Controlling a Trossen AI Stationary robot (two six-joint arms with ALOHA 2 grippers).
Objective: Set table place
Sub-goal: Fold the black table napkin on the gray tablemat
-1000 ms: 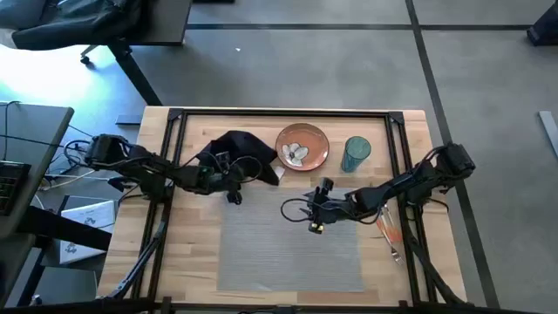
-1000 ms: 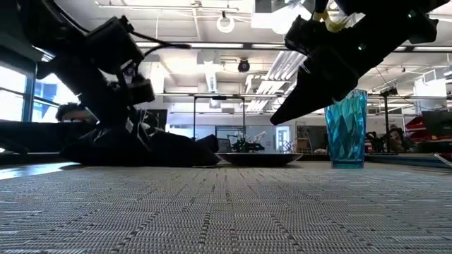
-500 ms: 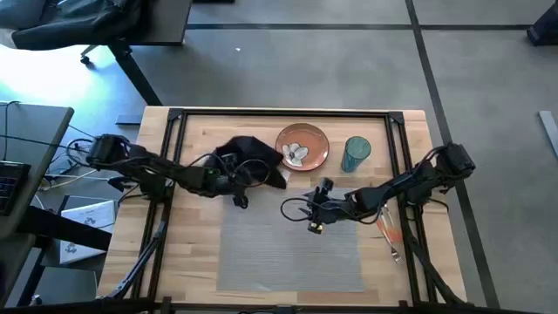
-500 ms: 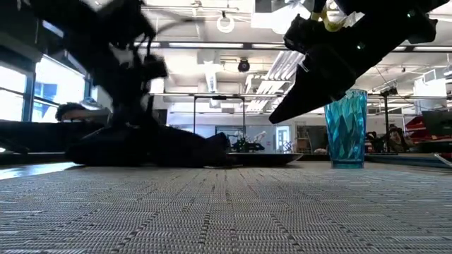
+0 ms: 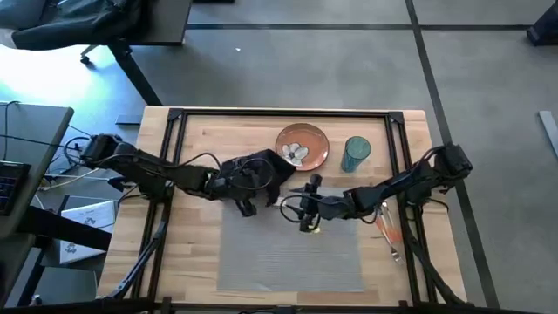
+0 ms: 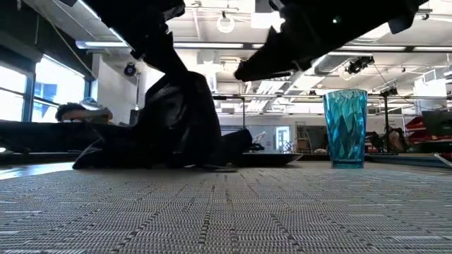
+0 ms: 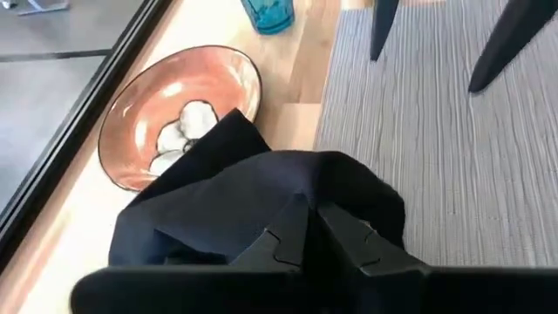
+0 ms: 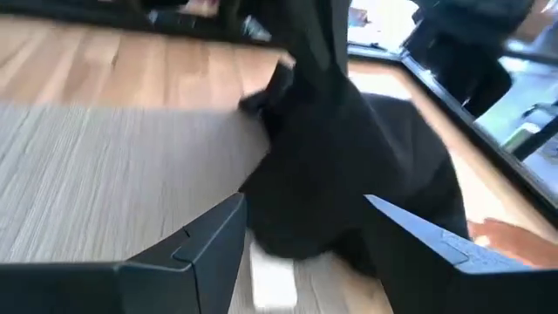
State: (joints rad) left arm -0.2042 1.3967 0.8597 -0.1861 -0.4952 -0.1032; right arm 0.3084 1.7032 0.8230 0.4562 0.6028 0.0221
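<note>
The black cloth napkin point(image 5: 261, 166) lies bunched at the far edge of the grey placemat point(image 5: 292, 249), just left of the orange-brown plate point(image 5: 302, 146). Part of it is pulled up into a peak point(image 6: 176, 99). My left gripper point(image 7: 309, 222) is shut on it. My right gripper point(image 5: 298, 209) hangs open a little above the placemat, right of the napkin. In the right wrist view the napkin point(image 8: 349, 166) lies just ahead of its spread fingers, which hold nothing. The orange-handled cutlery point(image 5: 390, 228) lies on the table's right side. My left gripper pinches a bunched fold of the napkin point(image 7: 288, 187) between its two fingers, coming from above and slanting from the table's left. How many layers it holds cannot be told. The pinched part is lifted, and the rest point(image 6: 120, 152) trails on the table.
A blue faceted cup point(image 5: 356, 153) stands right of the plate. The plate has a white flower painted on it. Black frame rails point(image 5: 174, 157) run along the table's edges. A grey desk point(image 5: 26, 157) and cables lie left of the table.
My left gripper has moved toward the table's right edge, dragging the napkin toward the plate and placemat and lifting its pinched part into a peak. My right gripper has moved left toward the napkin, still open.
</note>
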